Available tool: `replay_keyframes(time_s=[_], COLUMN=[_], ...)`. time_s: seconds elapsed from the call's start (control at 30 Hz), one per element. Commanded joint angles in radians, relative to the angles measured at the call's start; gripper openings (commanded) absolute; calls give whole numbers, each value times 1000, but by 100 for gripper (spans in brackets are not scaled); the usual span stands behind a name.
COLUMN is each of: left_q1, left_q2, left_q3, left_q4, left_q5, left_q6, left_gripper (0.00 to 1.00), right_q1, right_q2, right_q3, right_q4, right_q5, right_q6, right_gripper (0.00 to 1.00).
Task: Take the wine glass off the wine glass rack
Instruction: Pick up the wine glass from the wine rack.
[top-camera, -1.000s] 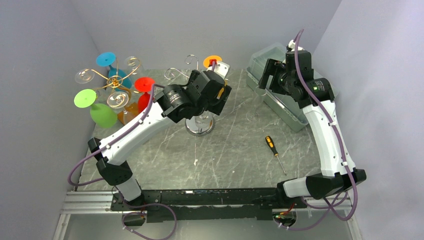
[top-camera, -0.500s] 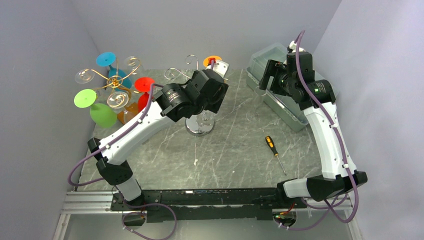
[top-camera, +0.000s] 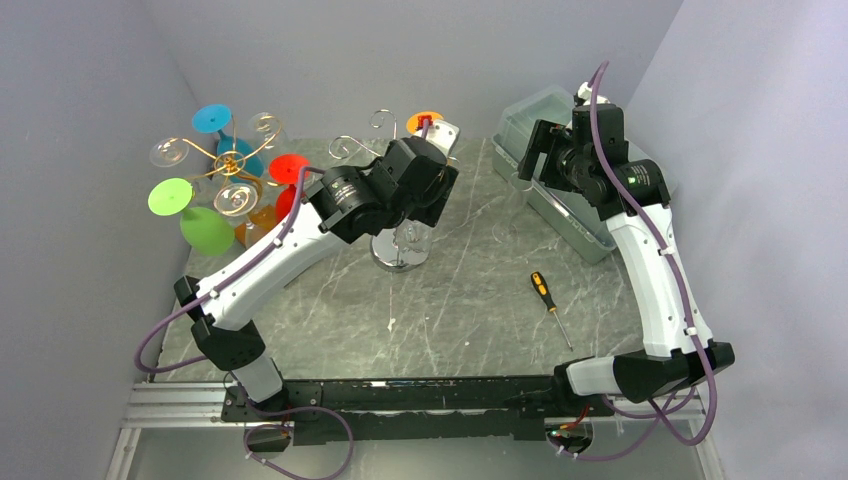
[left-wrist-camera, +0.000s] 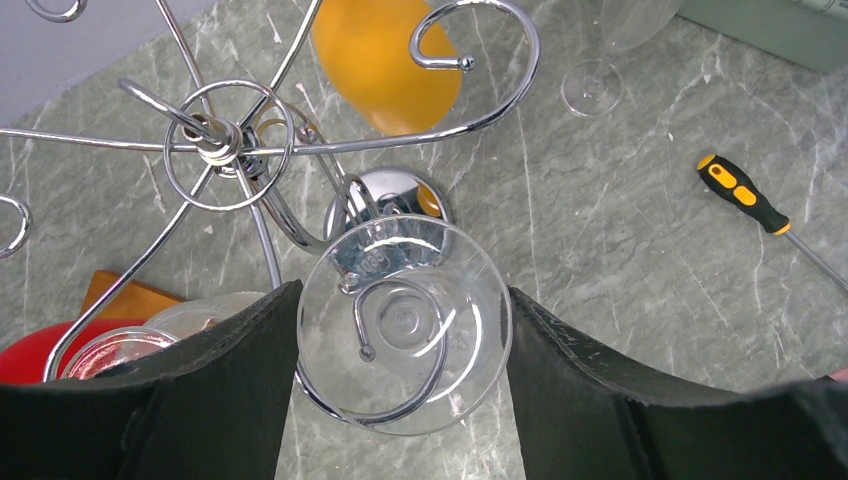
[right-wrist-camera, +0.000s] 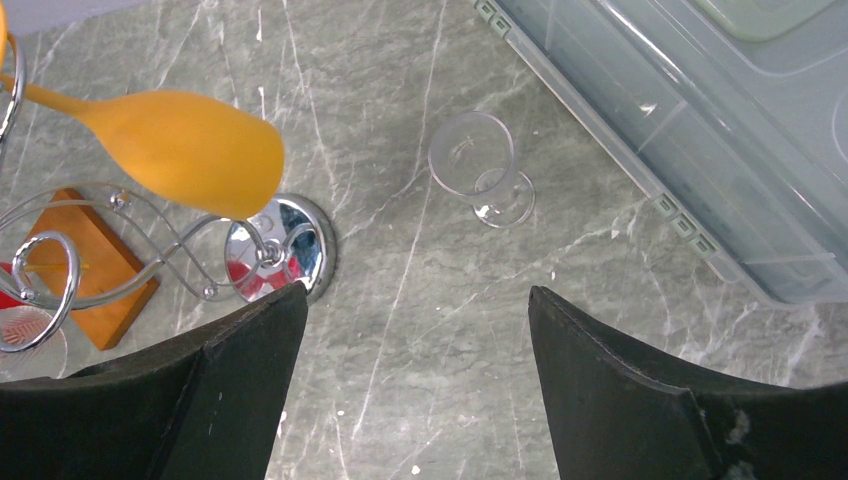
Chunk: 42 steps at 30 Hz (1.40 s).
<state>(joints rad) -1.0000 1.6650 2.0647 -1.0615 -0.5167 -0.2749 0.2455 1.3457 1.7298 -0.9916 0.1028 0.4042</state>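
Note:
A clear wine glass hangs upside down from a curled hook of the chrome wine glass rack. In the left wrist view I look down on its round foot. My left gripper is shut on this glass, a black finger pressing each side of it. From above, the left wrist covers the hold, and part of the glass and the rack's base show beneath it. An orange glass hangs on another hook. My right gripper stands open over bare table by the bin, nothing between its fingers.
A second clear glass stands upright on the table near the grey plastic bin. A yellow-handled screwdriver lies right of centre. A gold rack with several coloured glasses stands back left, a wooden block beside it.
The left gripper's jaws have closed in from wide open onto the clear glass, and its wrist has shifted slightly left. The right arm has stayed still.

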Motion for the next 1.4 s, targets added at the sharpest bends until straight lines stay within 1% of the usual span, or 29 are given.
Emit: replay_keyframes(time_s=[0.0,0.47,0.77,0.93,1.07,1.27,1.37], left_q1=[1,1,1,1,1,1,1], left_q2=[-63,-101,-120,-118,-115,-70,-49], left_q3=[31,29,14,0,-18,17,36], left_q4=[28,8,10,53,121,159,167], left_q5=[-4,-29,-110,-152,-193,-171,-153], left_q6=[7,9,9,23,41,64,69], left_gripper=[42,39,37,37,36,36,36], right_q1=[3,3,3,4,4,5,5], right_q2=[-27,-28,-34,-45,-66,-96,-120], right_q3=[-5,-26,-35,-51,-85,-124,-161], right_q4=[51,62,64,76,100,120,149], right_q5=[8,5,8,8,2,4,-22], right_q6=[8,18,24,33,44,52,64], right_gripper=[84,85,85,85,86,86,86])
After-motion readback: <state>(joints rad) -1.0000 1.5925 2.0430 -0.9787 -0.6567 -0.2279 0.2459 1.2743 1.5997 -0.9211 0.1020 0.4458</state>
